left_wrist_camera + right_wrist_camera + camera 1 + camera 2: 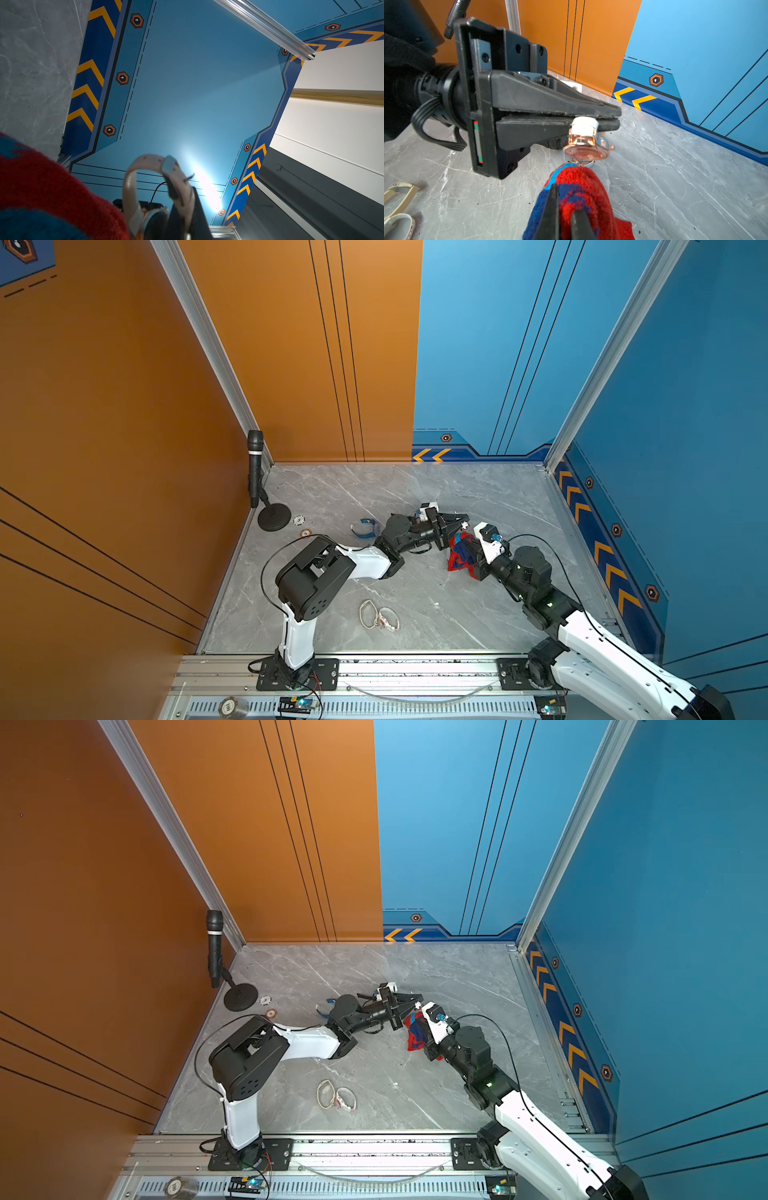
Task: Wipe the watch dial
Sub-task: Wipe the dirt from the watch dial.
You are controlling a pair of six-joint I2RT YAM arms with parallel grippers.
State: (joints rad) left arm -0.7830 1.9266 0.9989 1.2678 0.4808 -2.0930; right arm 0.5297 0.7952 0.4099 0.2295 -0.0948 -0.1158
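In both top views, my left gripper and the red and blue cloth were close together, just right of the middle of the frame, above the grey table. The watch was too small there to see well. The right wrist view showed it clearly. The left fingers were closed on the white strap, and the watch hung under them in the centre of the frame, its rose-gold dial turned down toward the cloth. My right gripper, at the bottom edge, was closed on this cloth. The top of the cloth was just below the dial, but I could not tell if they touched. Only the left wrist view showed the strap loop, low in the frame, with the cloth at the lower left.
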